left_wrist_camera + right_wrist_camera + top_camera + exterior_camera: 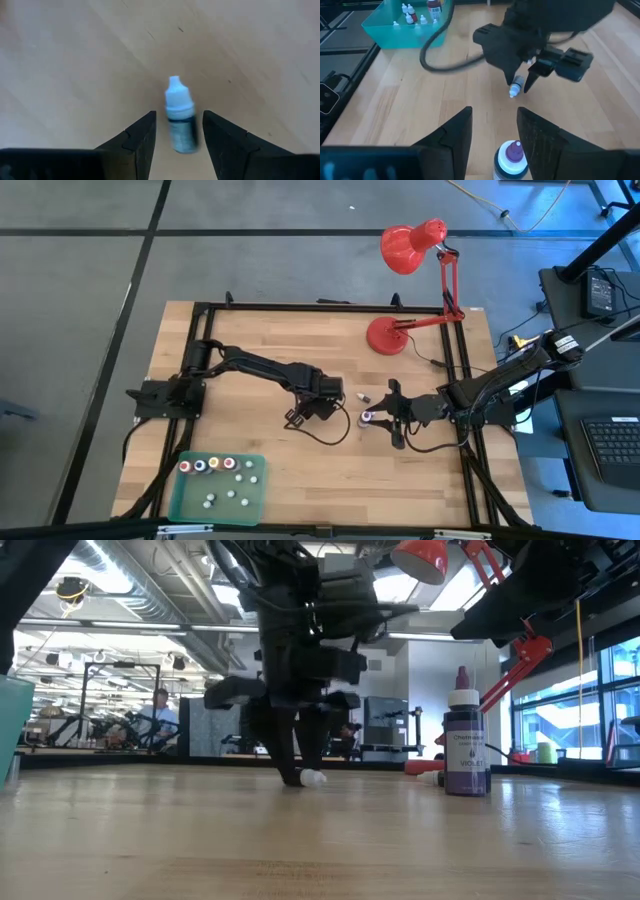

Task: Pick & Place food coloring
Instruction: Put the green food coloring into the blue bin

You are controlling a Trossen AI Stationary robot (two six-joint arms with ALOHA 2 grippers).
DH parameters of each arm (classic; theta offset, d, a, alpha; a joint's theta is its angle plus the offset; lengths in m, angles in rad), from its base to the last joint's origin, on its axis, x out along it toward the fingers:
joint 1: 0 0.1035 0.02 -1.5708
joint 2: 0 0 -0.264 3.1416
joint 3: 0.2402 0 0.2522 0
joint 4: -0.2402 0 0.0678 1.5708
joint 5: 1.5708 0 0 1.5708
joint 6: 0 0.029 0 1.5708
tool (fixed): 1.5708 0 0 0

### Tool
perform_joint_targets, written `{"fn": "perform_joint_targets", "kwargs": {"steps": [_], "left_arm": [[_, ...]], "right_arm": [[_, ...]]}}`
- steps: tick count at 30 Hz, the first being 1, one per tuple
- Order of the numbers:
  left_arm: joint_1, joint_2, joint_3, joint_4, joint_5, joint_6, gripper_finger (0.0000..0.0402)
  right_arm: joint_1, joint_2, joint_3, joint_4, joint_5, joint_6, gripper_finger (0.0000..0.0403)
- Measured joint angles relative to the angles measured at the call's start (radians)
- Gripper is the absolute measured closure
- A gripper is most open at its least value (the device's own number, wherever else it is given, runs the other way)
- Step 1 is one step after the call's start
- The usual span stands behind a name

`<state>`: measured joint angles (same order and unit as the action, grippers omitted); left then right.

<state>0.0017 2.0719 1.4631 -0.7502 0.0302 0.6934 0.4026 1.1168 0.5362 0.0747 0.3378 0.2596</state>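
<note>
green tray (pixel 185 500) at the left front corner with several small bottles in it. mid-table, left gripper (pixel 177 131) part open, straddling a lying white-capped bottle (pixel 180 120), apparently not clamped yet; likely light, stiff, slick, best pinched across the body. right gripper (pixel 494 127) part open, empty, above an upright violet bottle (pixel 511 159).

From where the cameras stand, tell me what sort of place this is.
Most likely a robotics lab or open workshop. A wooden table carries two mounted arms, other frames and workbenches stand in the room behind, a person sits there, and ducts run under the ceiling.
</note>
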Motion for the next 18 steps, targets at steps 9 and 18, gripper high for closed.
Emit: {"fn": "perform_joint_targets", "kwargs": {"steps": [9, 18], "left_arm": [[0.000, 0.013, 0.000, 0.000, -0.010, -0.131, 0.0245], [-0.002, 0.014, -0.001, 0.016, -0.009, -0.184, 0.0245]], "right_arm": [[0.000, 0.000, 0.000, -0.002, 0.000, 0.000, 0.0246], [0.000, 0.000, 0.000, -0.002, 0.000, 0.000, 0.0246]]}}
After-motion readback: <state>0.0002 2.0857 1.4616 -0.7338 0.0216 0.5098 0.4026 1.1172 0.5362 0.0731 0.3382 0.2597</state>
